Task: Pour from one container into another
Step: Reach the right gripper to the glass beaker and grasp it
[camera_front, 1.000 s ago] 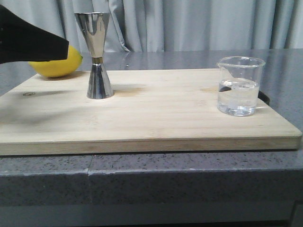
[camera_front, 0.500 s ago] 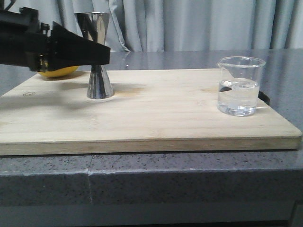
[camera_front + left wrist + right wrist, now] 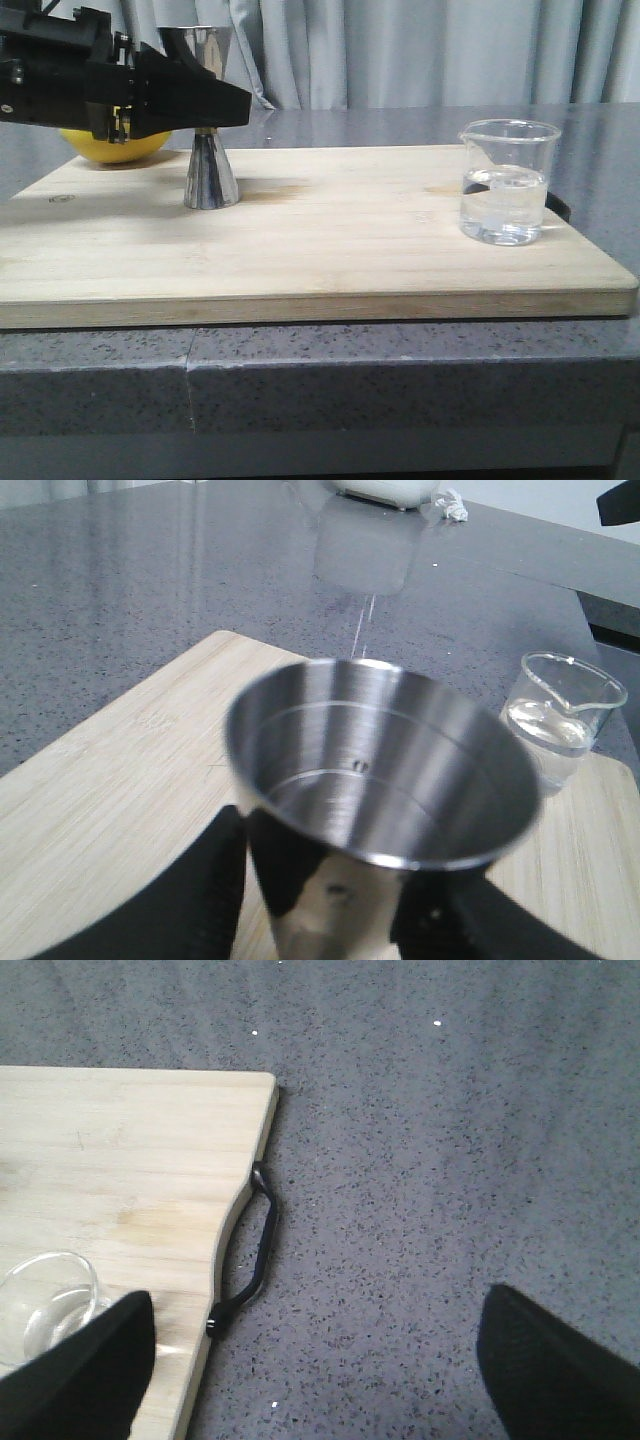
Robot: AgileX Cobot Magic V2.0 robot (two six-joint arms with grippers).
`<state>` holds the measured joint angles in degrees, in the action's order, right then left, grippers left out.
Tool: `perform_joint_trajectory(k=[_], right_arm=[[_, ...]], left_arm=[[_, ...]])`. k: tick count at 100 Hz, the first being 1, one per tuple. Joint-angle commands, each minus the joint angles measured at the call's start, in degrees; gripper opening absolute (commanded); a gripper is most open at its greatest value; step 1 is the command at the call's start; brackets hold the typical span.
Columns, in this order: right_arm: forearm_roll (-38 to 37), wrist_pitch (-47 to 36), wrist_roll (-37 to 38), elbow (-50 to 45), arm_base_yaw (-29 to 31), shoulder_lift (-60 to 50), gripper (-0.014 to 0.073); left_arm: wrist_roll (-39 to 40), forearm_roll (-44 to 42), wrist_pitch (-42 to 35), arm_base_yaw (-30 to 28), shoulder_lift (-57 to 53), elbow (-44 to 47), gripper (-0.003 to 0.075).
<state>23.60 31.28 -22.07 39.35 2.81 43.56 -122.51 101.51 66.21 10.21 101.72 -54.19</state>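
Beaker (image 3: 506, 182) stands upright, part-filled, near right edge of board (image 3: 330, 250); jigger (image 3: 208, 120) upright far left. Left gripper (image 3: 335, 920) straddles jigger waist, fingers (image 3: 205, 100) either side (closing, not yet gripping). Right gripper (image 3: 310, 1360) spread wide, empty, above countertop (image 3: 430, 1160) beside beaker. Step: securing jigger. Next: right arm grasps beaker. Mid-board open; lemon (image 3: 115, 147) behind jigger.

Even soft light, faint board shadows, blurred jigger (image 3: 380, 810) rim close-up
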Motion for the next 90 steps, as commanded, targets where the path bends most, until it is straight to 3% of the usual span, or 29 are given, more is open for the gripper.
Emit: perform_joint_trajectory(k=[1, 26, 61, 76, 90], right_arm=[[0.83, -4.15, -0.81, 1.52, 0.09, -0.35, 0.0592], [3.04, -5.36, -2.17, 3.18, -1.73, -0.23, 0.0592], [3.26, -4.7, -3.01, 3.71, -16.9, -0.09, 0.0592], [3.26, -4.39, -3.01, -0.23, -20.54, -0.21, 0.0592], [4.01, -12.35, -3.01, -7.58, -22.6, -0.21, 0.0592]], left_arm=[[-0.21, 3.99, 6.69, 0.39, -2.01, -1.46, 0.0232], [-0.21, 3.99, 6.77, 0.39, -2.01, -1.46, 0.0187], [-0.21, 3.99, 6.67, 0.39, -2.01, -1.46, 0.0187], [-0.21, 3.99, 6.67, 0.39, -2.01, -1.46, 0.0187], [-0.21, 3.99, 6.67, 0.39, -2.01, -1.46, 0.0187]])
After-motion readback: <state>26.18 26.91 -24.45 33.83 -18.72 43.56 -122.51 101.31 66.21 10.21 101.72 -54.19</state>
